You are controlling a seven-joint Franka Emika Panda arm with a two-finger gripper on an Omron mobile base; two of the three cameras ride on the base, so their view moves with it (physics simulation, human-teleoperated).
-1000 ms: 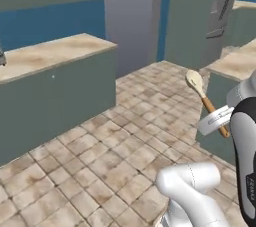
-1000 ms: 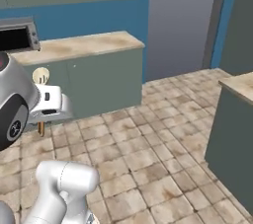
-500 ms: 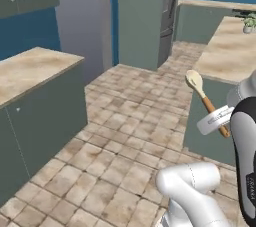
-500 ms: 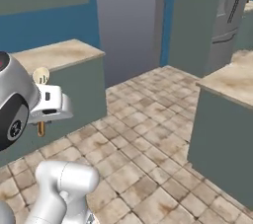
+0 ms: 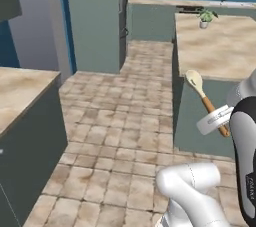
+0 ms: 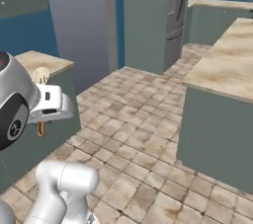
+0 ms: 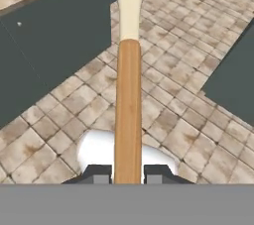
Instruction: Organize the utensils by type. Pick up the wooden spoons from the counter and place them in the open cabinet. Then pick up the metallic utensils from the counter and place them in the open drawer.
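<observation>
I've got the wooden spoon [image 5: 204, 100] up over the tiled floor [image 5: 115, 136], counter [image 5: 20, 91] off to my left, island counter [image 5: 215, 46] right, fridge [image 5: 97, 18] straight ahead behind both.

The pincer [image 7: 128, 173] grips a wooden spoon [image 7: 128, 105] by its handle above the tiled floor [image 7: 178, 95].

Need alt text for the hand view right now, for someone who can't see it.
A wooden spoon is clamped between the jaws, its orange-brown handle running straight up the frame to a pale cream bowl cut off at the top. Behind it lie the tiled floor and grey-green base cabinets.
</observation>
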